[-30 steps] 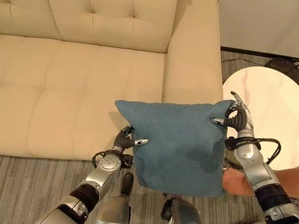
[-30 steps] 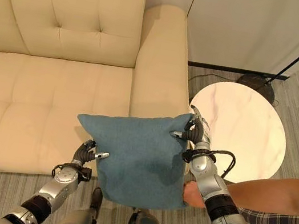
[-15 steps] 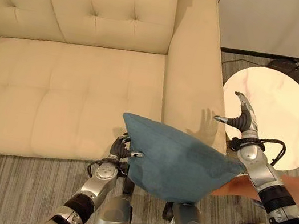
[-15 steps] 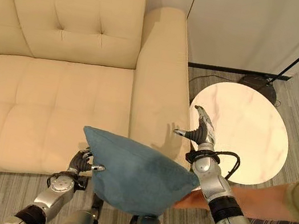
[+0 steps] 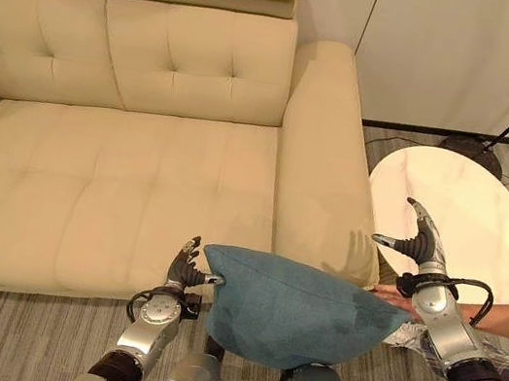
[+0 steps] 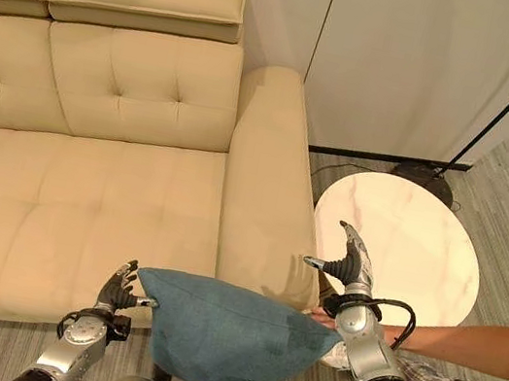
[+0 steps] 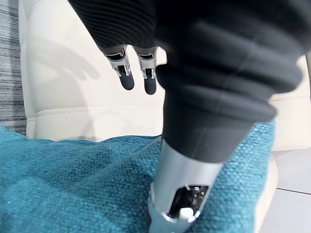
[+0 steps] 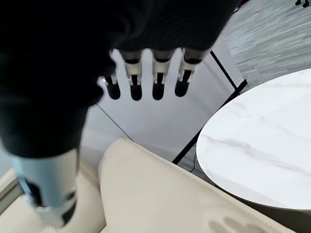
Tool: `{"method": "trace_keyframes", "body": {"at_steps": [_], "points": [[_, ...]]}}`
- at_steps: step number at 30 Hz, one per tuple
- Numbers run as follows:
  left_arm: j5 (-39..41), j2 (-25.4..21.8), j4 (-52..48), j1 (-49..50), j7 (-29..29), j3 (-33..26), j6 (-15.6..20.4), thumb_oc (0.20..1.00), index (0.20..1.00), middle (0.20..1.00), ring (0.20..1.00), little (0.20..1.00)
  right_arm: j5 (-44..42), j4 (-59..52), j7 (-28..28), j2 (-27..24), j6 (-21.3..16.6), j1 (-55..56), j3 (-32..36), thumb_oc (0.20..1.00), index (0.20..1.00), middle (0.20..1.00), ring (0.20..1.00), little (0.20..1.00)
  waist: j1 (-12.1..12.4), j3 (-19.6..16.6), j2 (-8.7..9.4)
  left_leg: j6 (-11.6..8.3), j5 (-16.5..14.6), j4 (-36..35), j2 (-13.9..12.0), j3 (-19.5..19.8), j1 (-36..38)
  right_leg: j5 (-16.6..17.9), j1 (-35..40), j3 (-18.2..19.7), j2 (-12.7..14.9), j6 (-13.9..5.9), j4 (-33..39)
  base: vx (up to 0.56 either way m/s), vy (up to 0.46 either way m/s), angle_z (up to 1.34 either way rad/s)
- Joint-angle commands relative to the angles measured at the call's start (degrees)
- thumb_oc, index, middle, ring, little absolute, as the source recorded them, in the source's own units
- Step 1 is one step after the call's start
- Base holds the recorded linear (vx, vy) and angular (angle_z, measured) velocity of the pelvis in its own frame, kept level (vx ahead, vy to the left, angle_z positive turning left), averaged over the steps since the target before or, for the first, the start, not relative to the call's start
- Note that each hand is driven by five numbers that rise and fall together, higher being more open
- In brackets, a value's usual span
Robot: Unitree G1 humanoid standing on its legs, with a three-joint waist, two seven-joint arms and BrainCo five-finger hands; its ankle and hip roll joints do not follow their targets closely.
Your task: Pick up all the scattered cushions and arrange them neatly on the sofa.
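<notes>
The blue cushion [image 5: 299,302] looks soft and light, so it'll sag; grab it by opposite corners. Left hand [image 5: 184,267] touches one corner with relaxed fingers, and right hand [image 5: 416,241] is spread, holding nothing.

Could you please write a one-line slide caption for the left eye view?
Open left hand touches a teal fabric cushion before the cream tufted sofa; right hand open.

— How does the left hand [image 5: 184,267] stand?
— Low at the near left, forearm rising from below, fingers [image 7: 127,77] straight and loose, thumb out to the right.
— And the right hand [image 5: 415,241]?
— Raised at the right on an upright forearm, fingers [image 8: 156,85] straight and pointing up, thumb spread toward the left, clasping nothing.
</notes>
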State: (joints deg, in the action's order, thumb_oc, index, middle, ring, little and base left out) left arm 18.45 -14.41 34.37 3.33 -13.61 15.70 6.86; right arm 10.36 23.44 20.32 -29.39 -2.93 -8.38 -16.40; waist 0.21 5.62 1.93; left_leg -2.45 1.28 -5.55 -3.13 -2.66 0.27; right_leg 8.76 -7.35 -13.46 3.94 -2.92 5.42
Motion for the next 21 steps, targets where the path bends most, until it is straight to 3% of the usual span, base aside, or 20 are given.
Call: {"method": "trace_keyframes", "body": {"at_steps": [1, 12, 21], "points": [[-2.7, -1.9, -2.4, -2.5, 1.3, -0.6, 1.6, 1.000, 1.000, 1.000, 1.000, 1.000, 1.3, -0.5, -0.2, 0.5, -2.4, -1.6, 0.7, 1.000, 1.000, 1.000, 1.000, 1.000, 0.5, -1.2, 1.80, -3.03, -1.2, 0.5, -1.0, -1.9, -1.3, -7.5, 4.8, 0.6, 2.8, -6.77, -0.4, 0.00, 0.000, 0.00], [-12.2, -3.6, 11.7, 0.1, 3.1, -2.6, -0.3, 1.000, 1.000, 1.000, 1.000, 1.000, 1.5, 11.2, -2.4, 0.0, -2.1, 1.9, 1.7, 1.000, 1.000, 1.000, 1.000, 1.000, 0.2, -2.2, 1.65, -3.06, -1.3, 0.5, -0.9, -2.1, 0.3, -7.7, 7.0, 0.4, 2.9, -6.57, -0.4, 0.00, 0.002, 0.00], [-15.7, -1.9, 23.6, 0.0, 2.6, -2.9, -1.5, 1.000, 1.000, 1.000, 1.000, 1.000, -1.4, 15.2, -2.9, 0.2, -2.8, 3.5, 3.4, 1.000, 1.000, 1.000, 1.000, 1.000, -0.3, -2.4, 1.28, -3.00, -1.5, 0.5, -0.8, -1.4, 1.8, -8.5, 9.0, 0.3, 2.4, -5.86, -0.4, 0.00, 0.001, 0.02]]}}
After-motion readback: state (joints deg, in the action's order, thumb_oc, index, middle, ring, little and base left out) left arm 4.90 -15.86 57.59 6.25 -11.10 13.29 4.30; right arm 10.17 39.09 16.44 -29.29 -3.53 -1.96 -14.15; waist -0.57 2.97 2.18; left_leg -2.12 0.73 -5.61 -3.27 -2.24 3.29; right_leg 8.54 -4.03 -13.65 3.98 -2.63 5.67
